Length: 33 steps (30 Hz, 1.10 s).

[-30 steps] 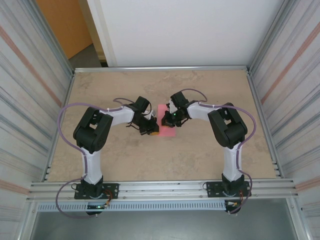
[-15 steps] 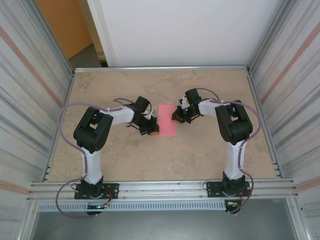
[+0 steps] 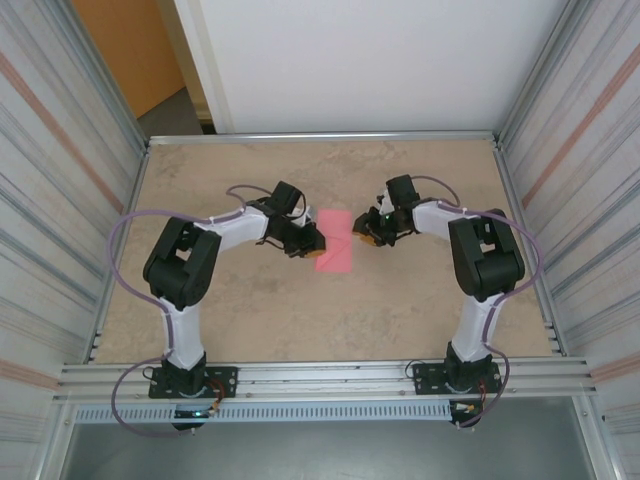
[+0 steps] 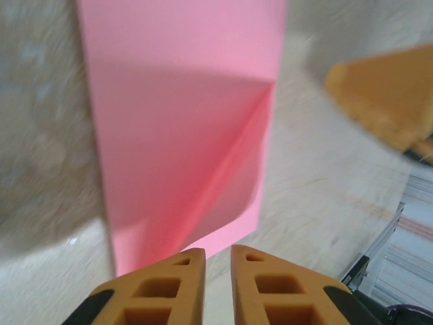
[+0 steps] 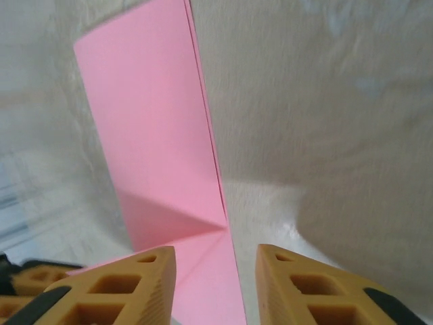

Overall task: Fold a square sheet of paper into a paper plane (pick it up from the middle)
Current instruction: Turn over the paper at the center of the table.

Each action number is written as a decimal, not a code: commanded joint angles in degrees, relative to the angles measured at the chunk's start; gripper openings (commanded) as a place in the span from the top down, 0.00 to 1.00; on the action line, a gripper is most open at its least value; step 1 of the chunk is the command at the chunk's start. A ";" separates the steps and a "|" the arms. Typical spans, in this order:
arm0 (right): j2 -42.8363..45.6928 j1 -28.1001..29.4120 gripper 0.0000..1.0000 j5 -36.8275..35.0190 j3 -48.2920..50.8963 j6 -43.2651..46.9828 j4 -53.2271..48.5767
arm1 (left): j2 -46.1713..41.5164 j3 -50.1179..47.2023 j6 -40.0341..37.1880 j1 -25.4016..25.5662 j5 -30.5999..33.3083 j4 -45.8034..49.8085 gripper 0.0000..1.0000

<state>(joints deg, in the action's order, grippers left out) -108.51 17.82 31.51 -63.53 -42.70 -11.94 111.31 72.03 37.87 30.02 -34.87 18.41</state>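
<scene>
Top external view showed the sheet of paper lying flat near the middle of the tabletop. It was already folded into a narrow pink rectangle, with its long axis running from the far side toward the arms and leaning slightly left at the near end. The left gripper sat at the sheet's left long edge, touching it or just over it. The right gripper was just beside the right long edge, so the paper lay between the two, each facing inward across the short width.

From the left wrist, the fingers were drawn almost together with only a slit between them. The sheet's near edge met their tips, but I could not tell whether any paper was pinched. A triangular flap lay folded over on the sheet ahead of them.

From the right wrist, the fingers stood well apart, holding nothing, and the sheet's doubled long edge ran straight away between them.

The left arm looked nearer to contact, so I judged any lift or crease would turn on that left edge, with the right gripper placed to slide in under or onto the opposite edge
</scene>
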 commanded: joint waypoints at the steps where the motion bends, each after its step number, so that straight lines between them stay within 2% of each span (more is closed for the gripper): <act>1: 1.86 1.35 0.62 1.44 2.43 -7.00 1.88 | 0.74 2.84 0.98 -0.57 0.37 -1.94 0.81; 15: -0.74 4.50 0.63 2.77 2.52 -13.28 5.77 | 6.38 2.30 6.20 -2.42 3.48 -4.10 0.81; 33: -3.11 4.96 0.70 4.55 2.18 -15.04 9.47 | 7.63 2.16 7.05 -2.51 5.39 -0.79 0.91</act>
<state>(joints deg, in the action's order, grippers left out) -110.48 22.26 34.57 -60.51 -56.62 -4.21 117.56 74.61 44.05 27.70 -30.28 16.23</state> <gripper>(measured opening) 0.300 0.086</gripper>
